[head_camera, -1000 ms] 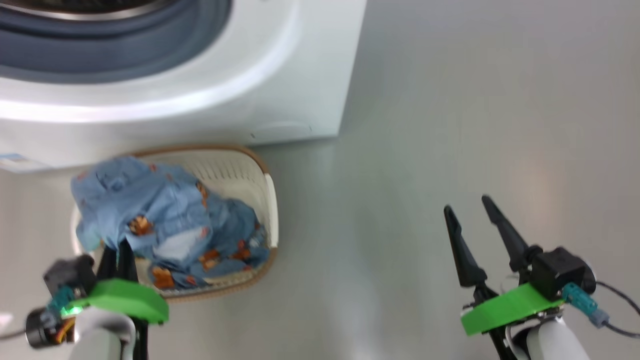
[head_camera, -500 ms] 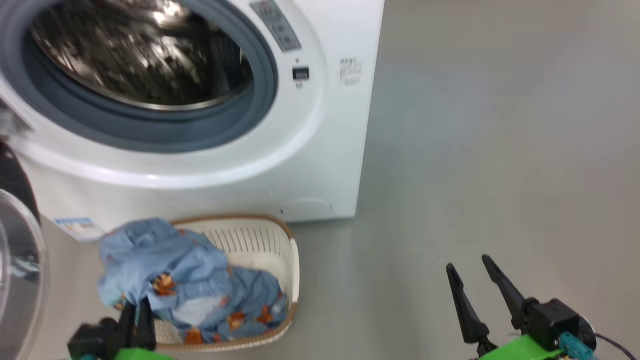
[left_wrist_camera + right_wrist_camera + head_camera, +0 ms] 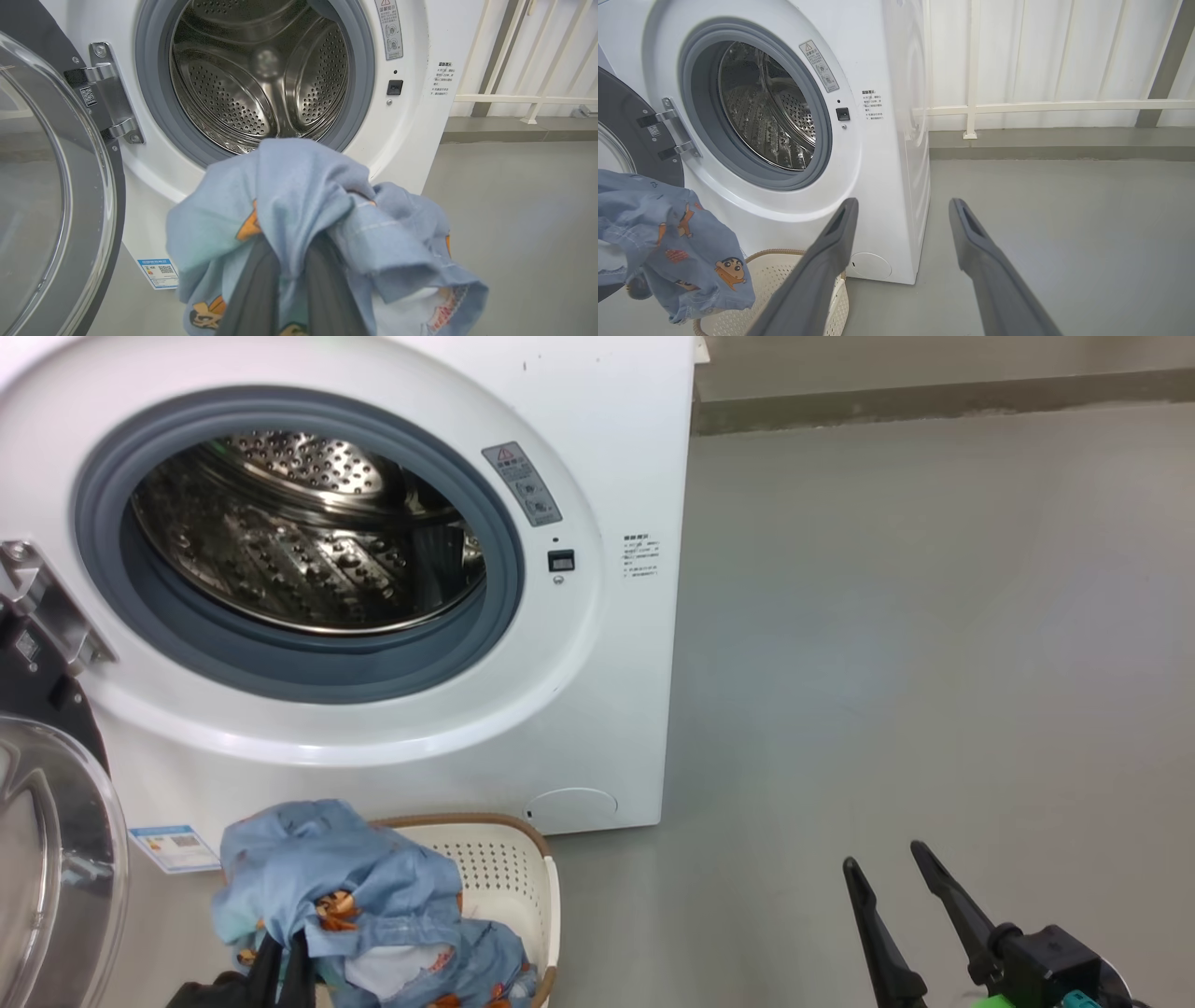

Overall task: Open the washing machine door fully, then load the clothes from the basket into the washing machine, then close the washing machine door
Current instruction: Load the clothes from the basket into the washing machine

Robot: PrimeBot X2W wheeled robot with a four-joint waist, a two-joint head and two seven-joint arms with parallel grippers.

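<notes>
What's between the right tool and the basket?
Only bare grey floor, seen in the head view, separates the right tool from the basket.

Big white front-loading washing machine [image 3: 607, 709] sits left in the head view, with grey smooth floor [image 3: 887, 616] to its right. The steel perforated drum [image 3: 308, 541] lies inside the front opening. The large round glossy black door with clear glass bowl [image 3: 56, 859] is hinged on the machine's left side and swung out leftward. The small cream perforated plastic basket with brown rim [image 3: 504, 868] stands on the floor just before the machine's lower front, below the opening. The light-blue printed fabric clothes [image 3: 317, 887] are bunched over the basket's left part, wrapped around the left gripper [image 3: 283, 957]. The right gripper [image 3: 884, 854] hangs well right, over floor. A white metal railing [image 3: 1041, 107] runs behind, right of the machine.
</notes>
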